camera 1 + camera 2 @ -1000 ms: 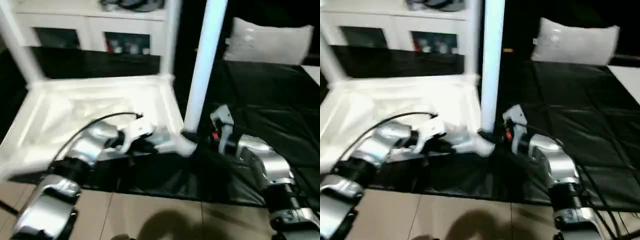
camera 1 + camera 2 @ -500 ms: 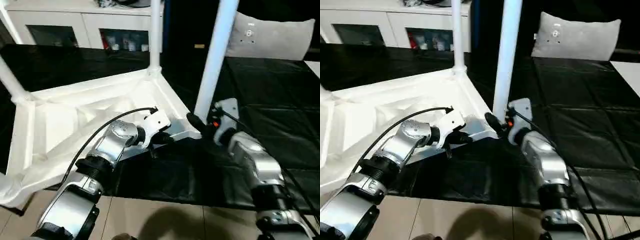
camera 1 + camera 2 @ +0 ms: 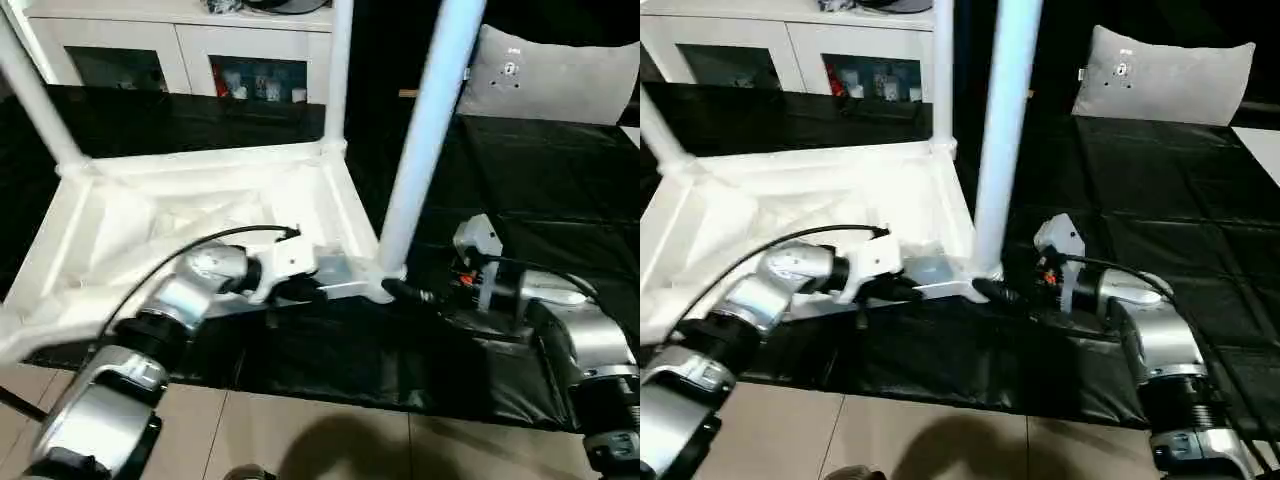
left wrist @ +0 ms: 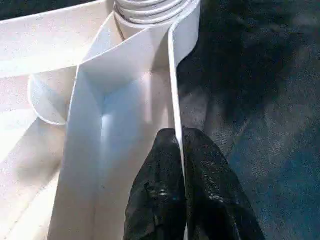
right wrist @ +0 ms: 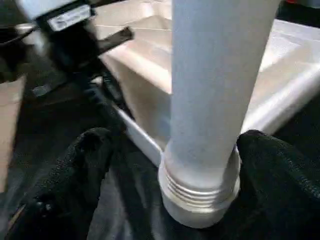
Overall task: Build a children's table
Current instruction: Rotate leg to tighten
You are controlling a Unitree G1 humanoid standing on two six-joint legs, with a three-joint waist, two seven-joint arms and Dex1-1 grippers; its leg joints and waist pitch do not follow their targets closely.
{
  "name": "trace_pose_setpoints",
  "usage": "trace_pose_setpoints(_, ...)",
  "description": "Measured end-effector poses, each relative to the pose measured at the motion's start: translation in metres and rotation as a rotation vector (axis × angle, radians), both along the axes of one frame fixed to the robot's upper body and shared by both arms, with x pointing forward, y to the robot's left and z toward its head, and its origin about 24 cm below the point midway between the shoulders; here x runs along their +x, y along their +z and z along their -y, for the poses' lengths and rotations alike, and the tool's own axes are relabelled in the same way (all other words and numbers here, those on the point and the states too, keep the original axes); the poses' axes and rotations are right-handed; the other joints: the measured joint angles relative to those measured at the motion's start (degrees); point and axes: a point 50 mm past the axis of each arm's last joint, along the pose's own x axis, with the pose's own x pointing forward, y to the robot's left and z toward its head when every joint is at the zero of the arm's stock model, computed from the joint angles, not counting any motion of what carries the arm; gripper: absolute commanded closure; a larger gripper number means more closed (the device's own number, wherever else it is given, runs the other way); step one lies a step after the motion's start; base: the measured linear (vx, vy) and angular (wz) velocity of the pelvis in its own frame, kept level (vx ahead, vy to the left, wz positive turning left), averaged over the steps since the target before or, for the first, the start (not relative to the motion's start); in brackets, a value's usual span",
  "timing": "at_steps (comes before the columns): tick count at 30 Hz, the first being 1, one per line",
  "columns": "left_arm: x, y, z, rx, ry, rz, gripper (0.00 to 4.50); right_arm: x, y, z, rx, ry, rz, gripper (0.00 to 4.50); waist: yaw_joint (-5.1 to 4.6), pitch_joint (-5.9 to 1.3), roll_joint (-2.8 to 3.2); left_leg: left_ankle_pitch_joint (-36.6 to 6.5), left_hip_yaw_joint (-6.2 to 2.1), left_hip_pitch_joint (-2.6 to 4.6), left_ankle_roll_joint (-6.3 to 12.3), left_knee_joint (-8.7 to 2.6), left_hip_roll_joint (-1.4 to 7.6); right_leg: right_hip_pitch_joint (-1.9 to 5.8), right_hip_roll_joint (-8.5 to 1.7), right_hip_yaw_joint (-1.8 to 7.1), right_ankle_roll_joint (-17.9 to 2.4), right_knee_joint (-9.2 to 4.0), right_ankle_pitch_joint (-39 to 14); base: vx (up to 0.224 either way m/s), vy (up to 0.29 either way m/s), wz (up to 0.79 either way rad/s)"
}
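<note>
Near-corner leg only partly seated, and your right tool is not gripping it

Your left tool is clenched on the rim of the upside-down table top, lying on black sheeting; your right tool stands released, fingers either side of the near leg. Its threads still show above the socket, so the leg could tip out or cross-thread if you push off-axis. You'll find no readable writing; the grey cushion carries only a small mark.

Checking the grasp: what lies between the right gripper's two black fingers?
The white round tapered table leg, its ribbed lower end just below the fingertips, shown in the right wrist view.
</note>
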Motion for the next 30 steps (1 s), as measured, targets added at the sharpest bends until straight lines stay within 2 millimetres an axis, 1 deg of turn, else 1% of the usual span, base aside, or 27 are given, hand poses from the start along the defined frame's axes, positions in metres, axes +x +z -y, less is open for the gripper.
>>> trace_pose_setpoints(1, -0.002, 0.000, -0.002, 0.006, -0.036, -0.010, 4.50, -0.003, 0.001, 0.003, -0.019, 0.055, -0.008, 0.28, 0.22, -0.01, -0.03, 0.0, 0.00, 0.00, 0.00, 0.03, 0.00, 0.03, 0.00, -0.01, 0.0, -0.01, 0.0, 0.000, 0.000, 0.00)
trace_pose_setpoints(2, -0.004, 0.000, -0.003, 0.009, -0.057, -0.017, 4.50, -0.004, 0.002, 0.004, -0.025, 0.085, -0.011, 0.28, 0.31, -0.02, -0.03, 0.0, 0.00, 0.00, 0.01, 0.06, 0.01, 0.03, 0.00, 0.00, 0.0, -0.01, 0.0, 0.000, 0.000, 0.00)
trace_pose_setpoints(3, -0.006, 0.000, -0.005, 0.007, -0.081, -0.031, 4.50, -0.004, 0.002, 0.003, -0.030, 0.117, -0.019, 0.28, 0.34, -0.02, -0.02, 0.0, 0.00, 0.00, 0.01, 0.06, 0.01, 0.03, 0.00, 0.00, 0.0, -0.01, 0.0, 0.000, 0.000, 0.00)
trace_pose_setpoints(5, -0.013, 0.000, -0.005, 0.004, -0.140, -0.062, 4.50, -0.006, -0.002, -0.001, -0.026, 0.177, -0.052, 0.49, 0.58, -0.03, -0.01, 0.0, 0.00, 0.00, 0.01, 0.06, 0.02, 0.03, 0.00, -0.02, 0.0, 0.02, 0.0, 0.000, 0.000, 0.00)
trace_pose_setpoints(9, -0.020, -0.001, 0.001, 0.008, -0.233, -0.086, 4.50, -0.006, -0.003, -0.008, -0.007, 0.241, -0.075, 0.82, 2.04, -0.04, 0.04, 0.0, 0.02, -0.05, 0.03, 0.22, 0.05, 0.05, -0.06, -0.11, 0.0, 0.09, 0.0, 0.000, 0.000, 0.00)
trace_pose_setpoints(10, -0.021, -0.002, 0.002, 0.010, -0.253, -0.086, 4.50, -0.006, -0.002, -0.009, 0.001, 0.261, -0.082, 0.82, 2.32, -0.04, 0.03, 0.0, 0.02, -0.05, 0.03, 0.25, 0.05, 0.09, -0.09, -0.11, 0.0, 0.09, 0.0, 0.000, 0.000, 0.00)
trace_pose_setpoints(13, -0.023, -0.001, 0.002, 0.019, -0.276, -0.086, 4.50, -0.009, -0.003, -0.009, 0.021, 0.303, -0.118, 1.21, 2.42, -0.04, 0.02, 0.0, 0.03, -0.04, 0.03, 0.31, 0.04, 0.13, -0.11, -0.11, 0.0, 0.11, 0.0, 0.000, 0.000, 0.00)
trace_pose_setpoints(14, -0.023, -0.001, 0.001, 0.020, -0.282, -0.088, 4.50, -0.010, -0.003, -0.009, 0.021, 0.315, -0.130, 1.21, 2.39, -0.04, 0.02, 0.0, 0.03, -0.04, 0.03, 0.31, 0.04, 0.13, -0.11, -0.11, 0.0, 0.12, 0.0, 0.000, 0.000, 0.00)
trace_pose_setpoints(18, -0.024, -0.001, -0.002, 0.024, -0.296, -0.104, 4.50, -0.013, -0.004, -0.007, 0.006, 0.359, -0.167, 1.57, 2.38, -0.05, 0.02, 0.0, 0.03, -0.03, 0.03, 0.29, 0.07, 0.10, -0.09, -0.13, 0.0, 0.17, 0.0, 0.000, 0.000, 0.00)
trace_pose_setpoints(19, -0.025, -0.001, -0.003, 0.024, -0.297, -0.107, 4.50, -0.014, -0.005, -0.007, 0.007, 0.367, -0.173, 1.57, 2.35, -0.05, 0.03, 0.0, 0.03, -0.03, 0.03, 0.29, 0.10, 0.10, -0.07, -0.14, 0.0, 0.17, 0.0, 0.000, 0.000, 0.00)
trace_pose_setpoints(20, -0.025, -0.001, -0.003, 0.024, -0.298, -0.109, 4.50, -0.014, -0.005, -0.007, 0.011, 0.373, -0.179, 1.76, 2.35, -0.05, 0.03, 0.0, 0.03, -0.03, 0.03, 0.29, 0.11, 0.10, -0.06, -0.15, 0.0, 0.17, 0.0, 0.000, 0.000, 0.00)
trace_pose_setpoints(21, -0.025, -0.001, -0.003, 0.022, -0.298, -0.110, 4.50, -0.014, -0.005, -0.007, 0.017, 0.378, -0.183, 1.76, 2.35, -0.05, 0.04, 0.0, 0.03, -0.03, 0.03, 0.29, 0.11, 0.09, -0.06, -0.16, 0.0, 0.17, 0.0, 0.000, 0.000, 0.00)
trace_pose_setpoints(23, -0.025, -0.001, -0.004, 0.021, -0.297, -0.112, 4.50, -0.015, -0.005, -0.007, 0.025, 0.381, -0.189, 2.01, 2.35, -0.05, 0.03, 0.0, 0.04, -0.03, 0.03, 0.30, 0.12, 0.10, -0.06, -0.15, 0.0, 0.17, 0.0, 0.000, 0.000, 0.00)
trace_pose_setpoints(24, -0.025, -0.001, -0.004, 0.019, -0.295, -0.114, 4.50, -0.015, -0.005, -0.007, 0.028, 0.380, -0.193, 2.01, 2.33, -0.05, 0.03, 0.0, 0.04, -0.04, 0.03, 0.31, 0.11, 0.10, -0.06, -0.15, 0.0, 0.17, 0.0, 0.000, 0.000, 0.00)
trace_pose_setpoints(25, -0.026, -0.002, -0.004, 0.014, -0.293, -0.126, 4.50, -0.015, -0.005, -0.008, 0.031, 0.380, -0.201, 2.21, 2.33, -0.05, 0.03, 0.0, 0.04, -0.04, 0.03, 0.30, 0.11, 0.10, -0.06, -0.15, 0.0, 0.17, 0.0, 0.000, 0.000, 0.00)
trace_pose_setpoints(30, -0.027, -0.002, -0.005, -0.016, -0.269, -0.167, 4.50, -0.018, -0.005, -0.010, 0.047, 0.369, -0.213, 2.37, 2.24, -0.05, 0.04, 0.0, 0.04, -0.04, 0.03, 0.30, 0.12, 0.08, -0.06, -0.15, 0.0, 0.17, 0.0, 0.000, 0.000, 0.00)
